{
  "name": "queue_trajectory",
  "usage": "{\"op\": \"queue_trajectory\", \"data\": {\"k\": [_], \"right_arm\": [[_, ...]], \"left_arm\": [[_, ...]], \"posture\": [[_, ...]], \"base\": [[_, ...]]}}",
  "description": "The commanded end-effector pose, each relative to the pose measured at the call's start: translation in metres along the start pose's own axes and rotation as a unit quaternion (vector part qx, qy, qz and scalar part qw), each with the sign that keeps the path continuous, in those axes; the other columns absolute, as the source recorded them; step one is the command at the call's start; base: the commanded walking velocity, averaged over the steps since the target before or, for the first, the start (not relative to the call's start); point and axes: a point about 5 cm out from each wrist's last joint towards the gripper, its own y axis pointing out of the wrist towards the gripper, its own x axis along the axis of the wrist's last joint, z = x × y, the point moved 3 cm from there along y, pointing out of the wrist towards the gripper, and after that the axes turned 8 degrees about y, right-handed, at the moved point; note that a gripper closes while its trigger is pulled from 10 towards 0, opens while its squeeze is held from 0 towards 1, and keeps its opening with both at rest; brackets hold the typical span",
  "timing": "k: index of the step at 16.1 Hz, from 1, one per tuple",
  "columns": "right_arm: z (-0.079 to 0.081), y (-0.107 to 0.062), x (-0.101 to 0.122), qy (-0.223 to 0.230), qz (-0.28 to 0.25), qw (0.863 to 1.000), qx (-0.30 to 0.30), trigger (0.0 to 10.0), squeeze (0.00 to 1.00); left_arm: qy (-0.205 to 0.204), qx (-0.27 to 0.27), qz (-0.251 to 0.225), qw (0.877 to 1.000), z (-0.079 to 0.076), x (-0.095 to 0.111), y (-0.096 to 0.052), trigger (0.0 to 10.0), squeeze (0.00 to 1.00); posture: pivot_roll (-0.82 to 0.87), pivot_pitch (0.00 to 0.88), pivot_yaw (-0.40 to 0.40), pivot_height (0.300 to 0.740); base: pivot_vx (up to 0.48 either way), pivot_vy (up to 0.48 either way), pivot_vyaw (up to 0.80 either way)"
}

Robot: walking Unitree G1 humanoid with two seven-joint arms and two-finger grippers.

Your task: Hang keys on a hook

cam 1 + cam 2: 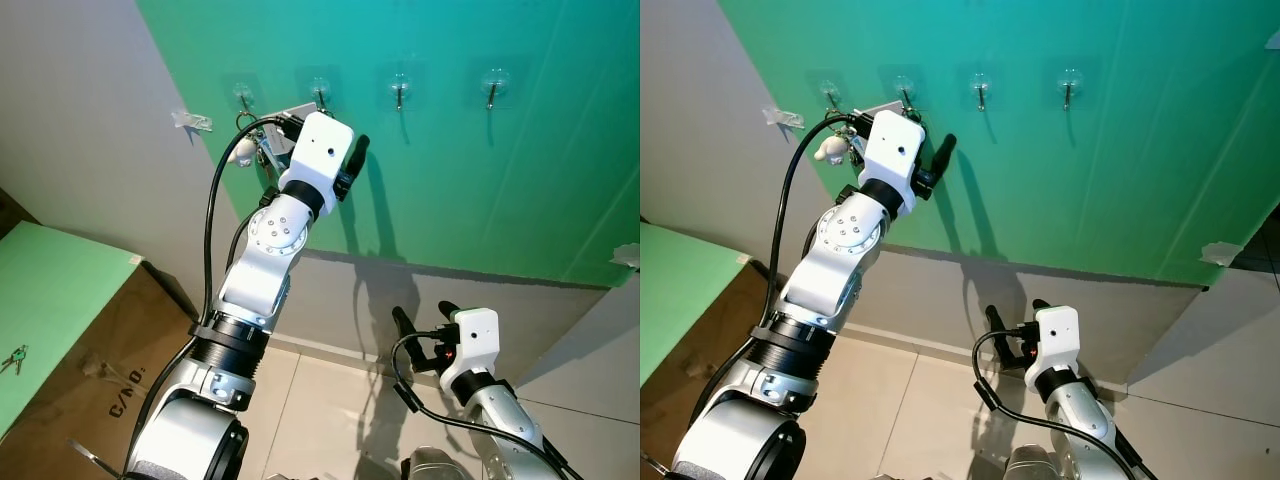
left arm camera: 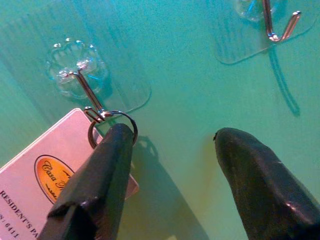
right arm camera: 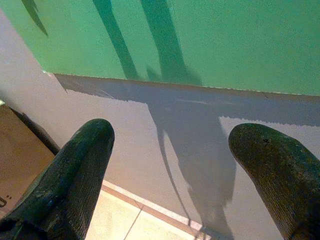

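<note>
A metal key ring [image 2: 113,126] with a white resident's tag [image 2: 45,172] hangs on the tip of a clear stick-on hook [image 2: 82,82] on the green wall. My left gripper [image 2: 172,135] is raised to it and open, with one black finger [image 2: 102,170] lying over the ring and the other [image 2: 260,180] well apart. From the head, the tag [image 1: 288,113] and a small white plush charm [image 1: 243,152] sit by the two leftmost hooks [image 1: 243,97], partly behind my left wrist. My right gripper [image 1: 422,318] is held low near the skirting, open and empty.
Two more hooks [image 1: 398,90] [image 1: 492,88] stand free further right on the green wall. A green surface [image 1: 50,290] at the left carries another bunch of keys [image 1: 14,358], with a cardboard box [image 1: 90,380] beside it. Tiled floor lies below.
</note>
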Motion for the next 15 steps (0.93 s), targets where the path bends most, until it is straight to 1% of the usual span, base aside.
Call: {"op": "queue_trajectory", "data": {"k": [1, 5, 8, 11, 12, 13, 14, 15], "right_arm": [[0.005, 0.0, -0.002, 0.002, 0.007, 1.0, 0.009, 10.0, 0.0], [0.005, 0.001, -0.002, 0.0, 0.007, 1.0, 0.01, 10.0, 0.0], [0.006, 0.002, -0.001, 0.0, 0.007, 1.0, 0.014, 10.0, 0.0], [0.007, 0.003, -0.002, 0.0, 0.008, 1.0, 0.015, 10.0, 0.0], [0.006, 0.003, -0.001, -0.001, 0.008, 1.0, 0.015, 10.0, 0.0], [0.006, 0.004, -0.001, -0.001, 0.008, 1.0, 0.015, 10.0, 0.0], [0.006, 0.004, -0.001, -0.002, 0.008, 1.0, 0.016, 10.0, 0.0], [0.006, 0.004, -0.001, -0.002, 0.008, 1.0, 0.016, 10.0, 0.0]], "left_arm": [[-0.016, -0.041, 0.072, 0.996, -0.019, -0.038, -0.009, 10.0, 1.0], [-0.004, -0.043, 0.058, 0.997, -0.018, -0.034, -0.008, 10.0, 1.0], [-0.005, -0.041, 0.063, 0.997, -0.017, -0.037, -0.01, 10.0, 1.0], [0.0, -0.045, 0.057, 0.997, -0.018, -0.036, -0.01, 10.0, 1.0], [0.006, -0.046, 0.053, 0.998, -0.019, -0.035, -0.01, 10.0, 1.0], [0.023, -0.03, 0.045, 0.998, -0.016, -0.032, -0.01, 10.0, 1.0], [0.021, -0.033, 0.04, 0.998, -0.016, -0.03, -0.01, 10.0, 0.09], [0.003, -0.035, 0.034, 0.999, -0.018, -0.028, -0.012, 10.0, 0.0]], "posture": [[-0.34, 0.075, 0.175, 0.74], [-0.34, 0.077, 0.173, 0.74], [-0.33, 0.077, 0.171, 0.74], [-0.33, 0.077, 0.168, 0.74], [-0.33, 0.077, 0.167, 0.74], [-0.33, 0.076, 0.166, 0.74], [-0.33, 0.075, 0.167, 0.74], [-0.32, 0.074, 0.164, 0.74]], "base": [[0.0, 0.0, 0.0], [0.0, 0.0, 0.0], [0.0, 0.0, 0.0], [0.0, 0.0, 0.0], [0.0, 0.0, 0.0], [0.0, 0.0, 0.0], [0.0, 0.0, 0.0], [0.0, 0.0, 0.0]]}}
